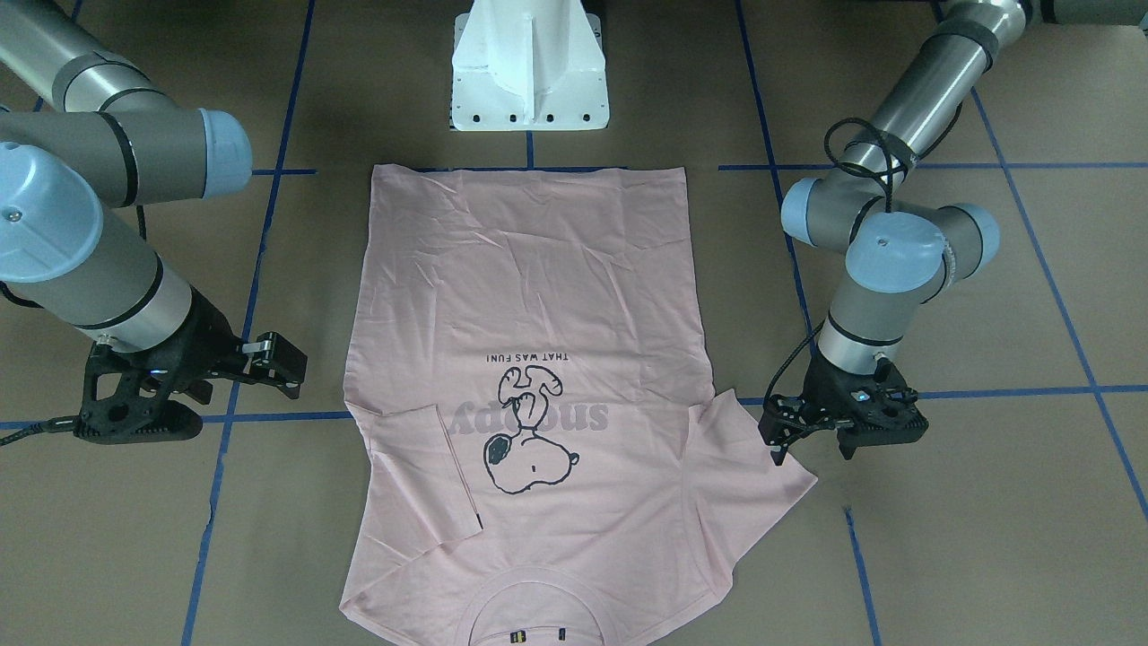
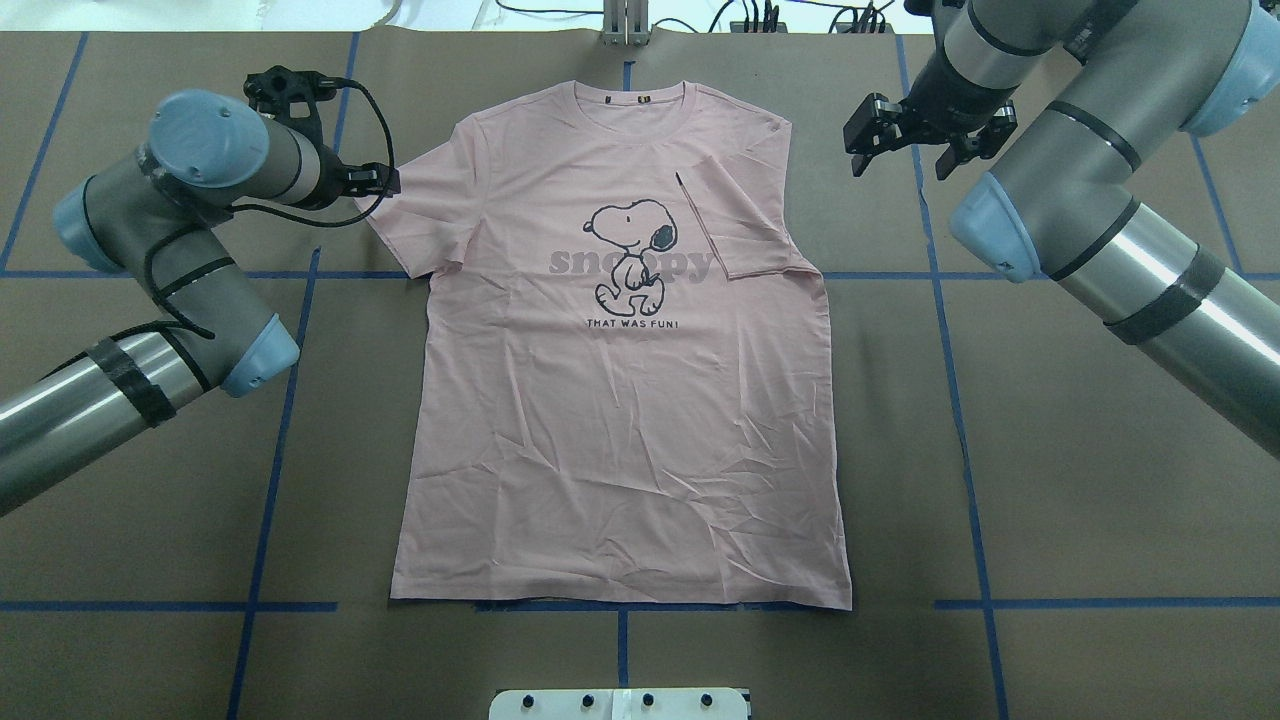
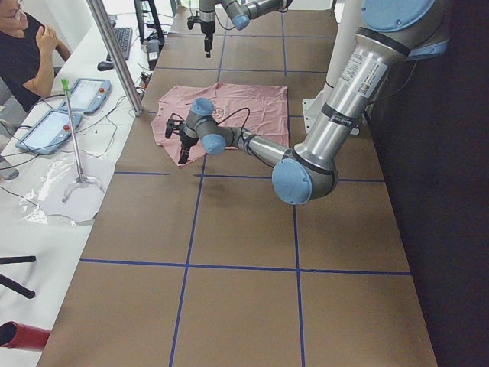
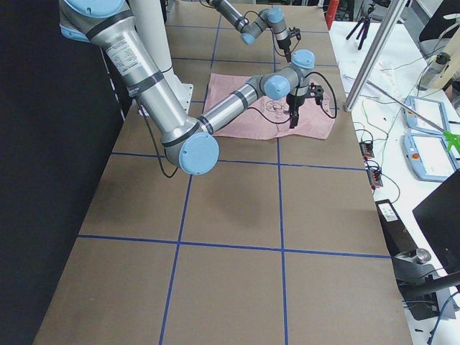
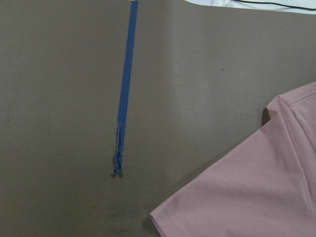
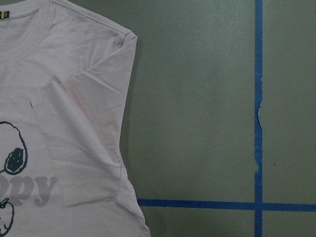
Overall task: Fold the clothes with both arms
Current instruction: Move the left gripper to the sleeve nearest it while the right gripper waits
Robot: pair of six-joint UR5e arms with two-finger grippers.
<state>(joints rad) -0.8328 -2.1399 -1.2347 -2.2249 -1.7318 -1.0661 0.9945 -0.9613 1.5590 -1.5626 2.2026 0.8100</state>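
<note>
Shirt: T-shirt (image 2: 620, 420) is lying flat, print up, mid-table, hem toward the white pedestal (image 1: 529, 81).
Done: folded sleeve (image 2: 740, 215) on the right-arm side is lying over the chest.
Pending: spread sleeve (image 2: 405, 210) and, I'd judge, every body fold are waiting on you.
Left gripper (image 1: 812, 456): hovering at that sleeve's edge, fingers apart, empty.
Right gripper (image 2: 903, 150): fingers apart, empty, hanging beside the shirt.
Surface: brown table (image 2: 1080, 480), blue tape grid (image 2: 1100, 604).
Room: person (image 3: 23, 53) sitting at a white bench (image 3: 46, 164).
</note>
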